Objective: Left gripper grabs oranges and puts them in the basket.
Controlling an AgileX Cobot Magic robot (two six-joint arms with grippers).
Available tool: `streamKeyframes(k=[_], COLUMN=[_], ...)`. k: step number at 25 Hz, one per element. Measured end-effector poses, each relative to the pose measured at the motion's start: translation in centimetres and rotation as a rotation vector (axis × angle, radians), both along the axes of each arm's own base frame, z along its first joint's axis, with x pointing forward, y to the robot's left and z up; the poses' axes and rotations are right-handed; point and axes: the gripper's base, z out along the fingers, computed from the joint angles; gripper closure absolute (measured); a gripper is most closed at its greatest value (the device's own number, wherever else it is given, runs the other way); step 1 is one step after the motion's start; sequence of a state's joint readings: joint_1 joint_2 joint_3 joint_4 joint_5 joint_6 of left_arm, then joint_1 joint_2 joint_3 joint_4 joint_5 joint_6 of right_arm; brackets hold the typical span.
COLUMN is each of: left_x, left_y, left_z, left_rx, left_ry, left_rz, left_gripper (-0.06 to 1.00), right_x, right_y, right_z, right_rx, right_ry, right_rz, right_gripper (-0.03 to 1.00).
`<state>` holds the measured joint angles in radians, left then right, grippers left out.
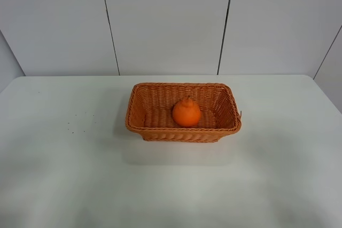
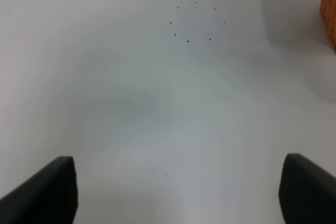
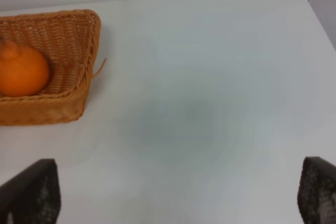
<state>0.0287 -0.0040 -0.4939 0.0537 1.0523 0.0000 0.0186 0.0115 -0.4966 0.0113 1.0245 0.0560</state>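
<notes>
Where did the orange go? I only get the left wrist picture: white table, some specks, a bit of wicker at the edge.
Observer: The orange sits inside the basket, stem up.
Operator: Is any claw near it?
Observer: No. The high camera shows no arms over the table at all.
Operator: And the other claw?
Observer: The right gripper is wide open over bare table, with the basket off to one side.

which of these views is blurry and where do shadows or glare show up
Exterior high: fairly sharp, a soft shadow under the basket in front, no strong glare. Left wrist: soft, dark fingers blurred at the edge, faint grey shading on the table. Right wrist: orange slightly soft, fingers out of focus.
</notes>
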Motion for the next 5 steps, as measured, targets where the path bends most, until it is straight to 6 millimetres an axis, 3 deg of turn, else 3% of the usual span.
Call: streamKeyframes(k=[5], left_x=[0.0], left_y=[0.0], left_z=[0.0], left_rx=[0.0], left_ry=[0.0], left_rz=[0.0], left_gripper=[0.07], right_x=[0.0], right_y=[0.0], right_z=[0.0], right_rx=[0.0], right_ry=[0.0], right_rz=[0.0], right_gripper=[0.27])
